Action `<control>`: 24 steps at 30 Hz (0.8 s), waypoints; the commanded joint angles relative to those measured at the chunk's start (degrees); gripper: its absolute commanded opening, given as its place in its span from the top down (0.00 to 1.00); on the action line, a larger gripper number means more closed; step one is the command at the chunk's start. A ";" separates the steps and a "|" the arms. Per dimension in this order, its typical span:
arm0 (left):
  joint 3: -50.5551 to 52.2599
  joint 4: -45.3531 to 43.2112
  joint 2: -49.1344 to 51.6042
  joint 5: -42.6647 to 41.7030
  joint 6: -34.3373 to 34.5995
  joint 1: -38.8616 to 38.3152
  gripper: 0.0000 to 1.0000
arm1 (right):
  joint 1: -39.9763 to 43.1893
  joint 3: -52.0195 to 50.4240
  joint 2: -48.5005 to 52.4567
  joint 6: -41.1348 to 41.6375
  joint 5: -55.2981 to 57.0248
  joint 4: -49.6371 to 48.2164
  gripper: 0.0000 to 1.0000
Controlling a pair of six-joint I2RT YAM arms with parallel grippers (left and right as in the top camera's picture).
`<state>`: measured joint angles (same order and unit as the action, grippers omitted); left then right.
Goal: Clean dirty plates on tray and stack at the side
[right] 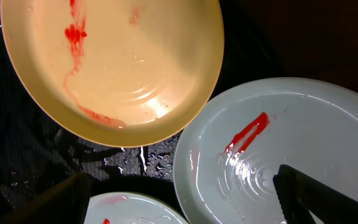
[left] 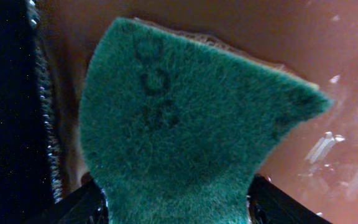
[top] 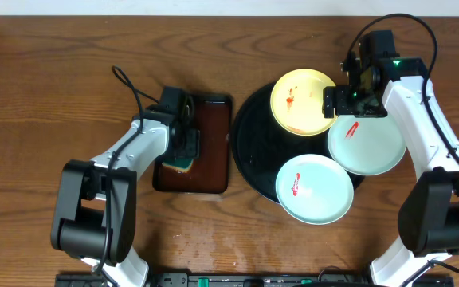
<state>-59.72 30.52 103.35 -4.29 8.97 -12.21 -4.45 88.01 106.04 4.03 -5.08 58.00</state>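
From overhead, the black tray [top: 244, 143] sits right of centre on the wooden surface [top: 46, 88], with a narrow gap to the brown tray [top: 213, 119] on its left. All three plates crowd the black tray's right half and overlap its rim, while its left half is bare. The yellow plate [top: 300, 100] is at the top, the right mint plate [top: 369, 147] juts over the right edge, and the lower mint plate [top: 317, 191] hangs off the near edge. Bare wood lies to the far left and along the front. The left pincer [top: 183, 145] is over a sponge [top: 180, 163] in the brown tray. The right pincer [top: 349, 102] hovers where the yellow plate and right mint plate meet.

The left wrist view is filled by the sponge's green scouring face, with glossy brown tray behind it. One dark finger [left: 278, 208] flanks each lower side. Whether they squeeze the sponge I cannot tell.

In the right wrist view the fingers [right: 316, 199] stand wide apart and hold nothing. The plates are round, so they have no long axis. The yellow plate carries red blotches and a thin curved streak. The right mint plate is wet, with a short red smear [right: 248, 134] running diagonally. Droplets dot the black tray between the plates.
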 commanded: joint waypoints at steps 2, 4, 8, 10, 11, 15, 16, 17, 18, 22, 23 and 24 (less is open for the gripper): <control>-3.74 1.57 -5.88 0.48 -0.15 0.02 0.33 | -0.52 -0.42 0.07 -0.48 0.55 0.07 0.06; -3.74 2.12 -7.58 0.48 -0.15 0.02 0.37 | -0.55 -0.42 0.07 -0.48 0.55 0.07 0.06; -3.48 3.56 -7.85 0.50 1.18 -0.04 0.71 | -0.52 -0.44 0.07 -0.48 0.55 0.07 0.07; -2.84 3.54 -7.61 0.52 1.18 -0.04 0.89 | -0.52 -0.44 0.07 -0.48 0.55 0.09 0.07; -2.51 3.48 -7.39 0.52 1.18 -0.04 0.92 | -0.52 -0.44 0.07 -0.48 0.55 0.09 0.07; -2.32 3.50 -6.12 0.52 1.18 -0.04 0.92 | -0.55 -0.44 0.07 -0.48 0.55 0.07 0.07; -2.32 3.48 -5.62 0.52 1.18 -0.04 0.93 | -0.55 -0.44 0.07 -0.48 0.55 0.09 0.06; -2.32 3.48 -5.29 0.52 1.18 -0.04 0.92 | -0.55 -0.44 0.07 -0.48 0.55 0.09 0.07; -2.32 3.50 -4.81 0.55 1.18 -0.04 0.92 | -0.52 -0.44 0.07 -0.48 0.55 0.09 0.07; -2.32 3.50 -2.67 1.75 1.31 -0.04 0.92 | -0.52 -0.44 0.07 -0.48 0.55 0.13 0.06; -2.32 3.50 -2.43 2.29 1.38 -0.04 0.92 | -0.52 -0.44 0.07 -0.48 0.55 0.13 0.07; -2.32 3.50 -2.19 2.69 1.38 -0.02 0.92 | -0.52 -0.44 0.07 -0.48 0.55 0.11 0.06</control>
<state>-62.61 33.71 99.68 -3.88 9.67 -12.23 -4.45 88.01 106.04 4.03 -5.08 58.02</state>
